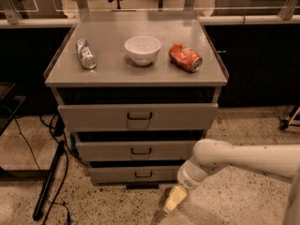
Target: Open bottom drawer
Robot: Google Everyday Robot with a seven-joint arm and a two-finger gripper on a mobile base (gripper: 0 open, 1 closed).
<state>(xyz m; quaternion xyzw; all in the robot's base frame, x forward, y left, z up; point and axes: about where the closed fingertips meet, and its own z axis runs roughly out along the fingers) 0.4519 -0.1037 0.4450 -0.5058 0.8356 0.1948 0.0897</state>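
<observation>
The bottom drawer is the slimmest grey front, lowest of three in the grey metal cabinet, with a small dark handle at its centre. It stands slightly out, with a dark gap above it. My white arm comes in from the right, and my gripper hangs low near the floor, just right of and below the bottom drawer's handle, not touching it.
On the cabinet top lie a silver can, a white bowl and a crushed red can. The middle drawer and top drawer are above. Black cables and a dark bar lie on the floor at left.
</observation>
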